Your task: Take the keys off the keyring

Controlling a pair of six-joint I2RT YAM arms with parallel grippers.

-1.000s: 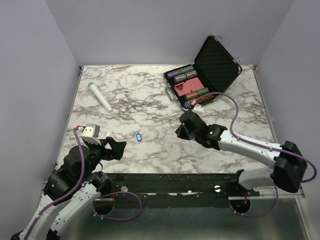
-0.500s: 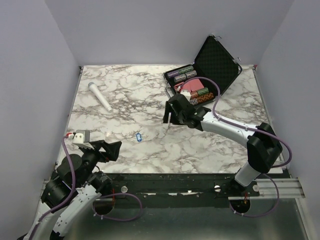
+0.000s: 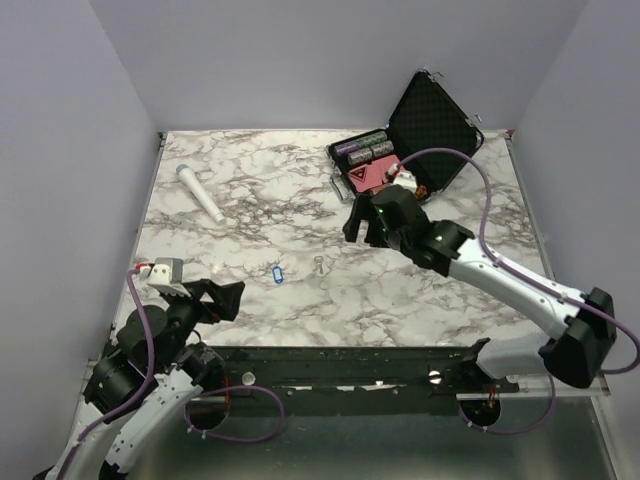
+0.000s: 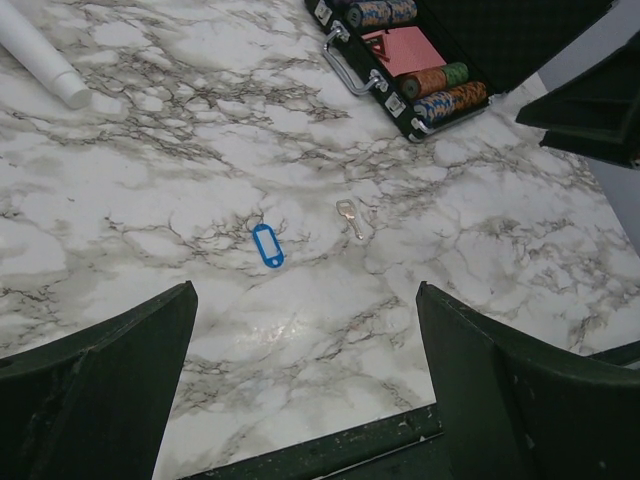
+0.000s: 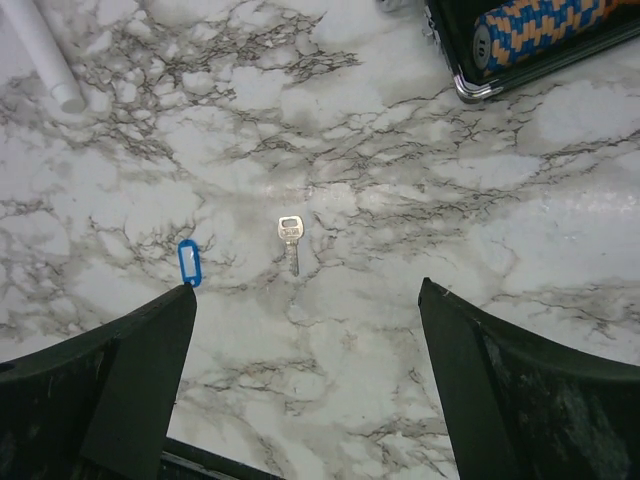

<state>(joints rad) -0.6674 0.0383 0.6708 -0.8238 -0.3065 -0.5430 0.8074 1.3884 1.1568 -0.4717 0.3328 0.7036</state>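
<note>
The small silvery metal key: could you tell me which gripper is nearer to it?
Right. The right gripper hangs just behind-right of the small silvery metal key; the left gripper sits farther off, front-left.

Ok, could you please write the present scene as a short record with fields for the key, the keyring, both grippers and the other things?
key: flat on the table, apart from the keyring
keyring: blue tag, flat, beside the key
left gripper: open, empty
right gripper: open, empty, above the key
other: white microphone, open chip case
</note>
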